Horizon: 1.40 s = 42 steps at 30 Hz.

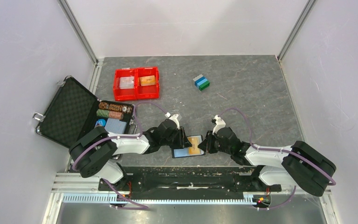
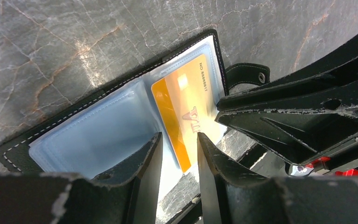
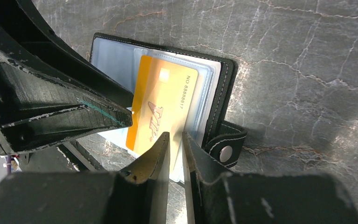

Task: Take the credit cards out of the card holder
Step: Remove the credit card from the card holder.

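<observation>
The credit card (image 3: 161, 107) is orange, the card holder (image 3: 227, 88) black, white-stitched.

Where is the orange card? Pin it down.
In the top view, the orange card lies front-centre on the table, on the right half of the open card holder, between the left gripper and the right gripper.

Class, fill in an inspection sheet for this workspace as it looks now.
Surface: grey marbled table.
Job's things: card holder lies open; orange card partly out of its sleeve.
Clutter: red tray holding loose cards; coloured blocks; black case with poker chips.
Tools: left tool open over the holder; right tool nearly shut at the card's edge, grip unclear.
Cables: purple cables loop clear of the holder.
Surroundings: white walls on three sides.
</observation>
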{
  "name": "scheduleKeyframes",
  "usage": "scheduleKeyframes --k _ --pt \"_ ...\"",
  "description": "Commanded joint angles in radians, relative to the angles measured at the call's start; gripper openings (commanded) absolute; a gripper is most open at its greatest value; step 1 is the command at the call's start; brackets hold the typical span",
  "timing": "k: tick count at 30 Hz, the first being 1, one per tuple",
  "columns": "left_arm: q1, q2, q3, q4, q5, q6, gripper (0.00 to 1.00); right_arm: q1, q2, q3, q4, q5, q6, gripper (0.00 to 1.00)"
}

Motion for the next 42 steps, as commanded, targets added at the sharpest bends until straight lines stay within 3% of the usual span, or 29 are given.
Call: scheduleKeyframes --k 1,11,18,22,26,33,37,42 --pt "-0.017 0.010 -0.018 0.059 0.010 -0.052 0.40 0.003 0.019 -0.028 -0.015 -0.013 0.004 0.18" --pt "-0.020 0.002 -0.059 0.167 0.053 -0.124 0.34 0.003 0.020 -0.037 -0.009 -0.012 0.009 0.17" --pt "-0.020 -0.045 -0.063 0.176 0.029 -0.142 0.19 0.002 0.036 -0.039 -0.004 -0.006 0.012 0.15" --pt "-0.021 -0.055 -0.100 0.266 0.036 -0.174 0.12 0.002 0.050 -0.049 0.030 -0.030 0.020 0.12" --pt "-0.021 -0.052 -0.117 0.316 0.034 -0.182 0.14 0.001 0.049 -0.050 0.041 -0.043 0.022 0.09" --pt "-0.021 -0.037 -0.135 0.388 0.028 -0.184 0.28 0.002 0.058 -0.054 0.058 -0.065 0.028 0.07" --pt "-0.021 -0.028 -0.130 0.391 0.031 -0.187 0.27 0.002 0.057 -0.056 0.061 -0.062 0.033 0.07" --pt "-0.021 -0.028 -0.131 0.364 0.014 -0.201 0.14 0.000 0.049 -0.059 0.055 -0.044 0.042 0.06"
